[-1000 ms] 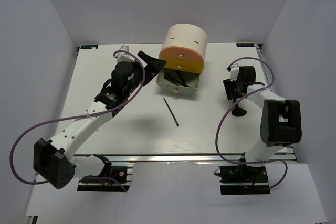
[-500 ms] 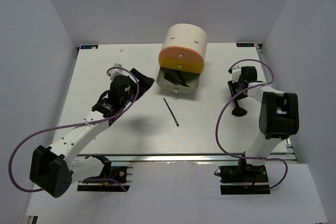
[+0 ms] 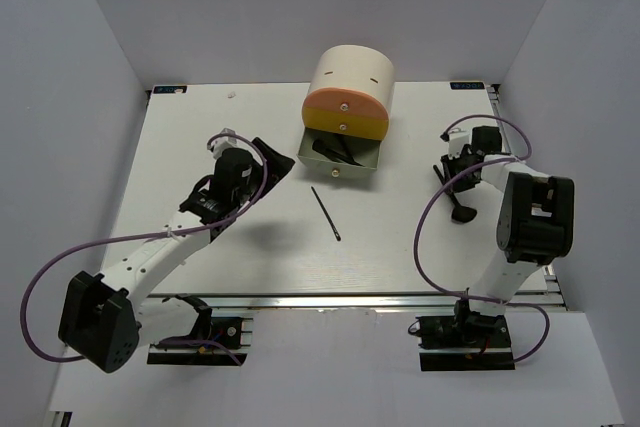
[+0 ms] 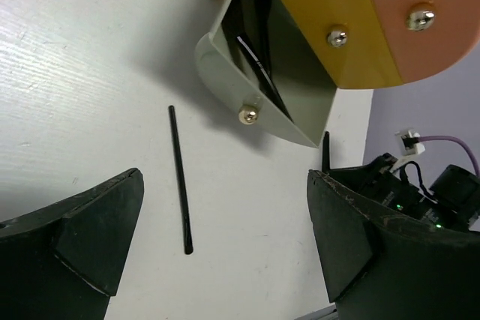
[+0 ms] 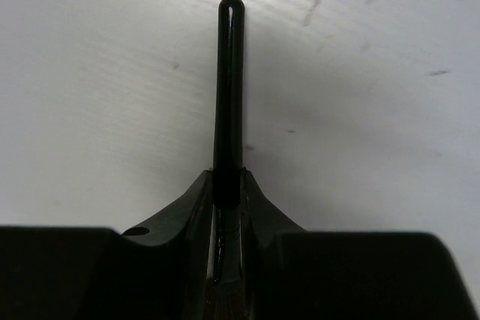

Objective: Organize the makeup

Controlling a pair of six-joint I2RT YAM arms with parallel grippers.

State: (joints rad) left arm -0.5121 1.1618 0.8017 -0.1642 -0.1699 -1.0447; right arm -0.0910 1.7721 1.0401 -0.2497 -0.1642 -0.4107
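**Right pincer (image 5: 227,183):** clamped on the slim handle of a black brush (image 5: 229,88), low over the tabletop (image 3: 200,127) near its right edge.

**Left pincer (image 4: 225,185):** my fingers stand wide apart, holding nothing, left of the tabletop's centre.

**Between them:** a slim black stick (image 3: 326,214) lies loose, just in front of the open drawer (image 4: 285,121) of the cream case (image 3: 350,72) at the far edge.

**Step in hand, as I judge it:** securing the brush.

**Next move calls for:** a lift and a carry leftward to the drawer, clearing its front wall.

**Hard to make out:** the brush head is cut off beneath my fingers, and the drawer's dark contents cannot be told apart.
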